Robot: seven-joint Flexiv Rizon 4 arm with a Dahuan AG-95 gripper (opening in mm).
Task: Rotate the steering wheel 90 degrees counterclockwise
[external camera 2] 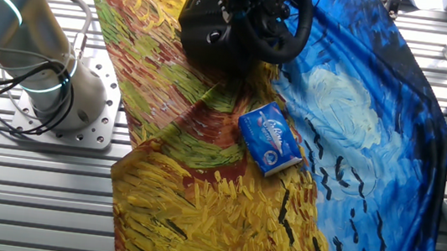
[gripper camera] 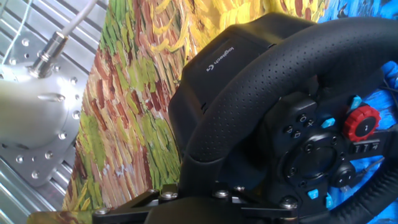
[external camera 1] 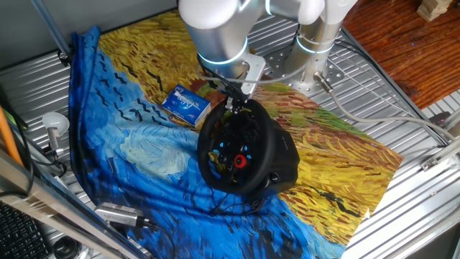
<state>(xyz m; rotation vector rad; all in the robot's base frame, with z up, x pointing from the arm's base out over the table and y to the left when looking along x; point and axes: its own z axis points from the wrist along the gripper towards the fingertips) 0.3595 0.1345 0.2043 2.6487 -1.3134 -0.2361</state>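
- Hand view: close on the steering wheel [gripper camera: 249,106], rim across the right half of the frame, red button [gripper camera: 362,122] on the hub at right.
- Sits on its black base [external camera 1: 284,162] on the painted cloth [external camera 1: 144,158] over the bench, blue-and-white box [external camera 1: 185,103] just beside.
- Fingers [external camera 1: 233,104] at the rim's top edge; cannot tell whether spread or pinching.
- Best to confirm a firm rim grip, then sweep an arc about the hub, not a straight pull, lest the base slide on the cloth.
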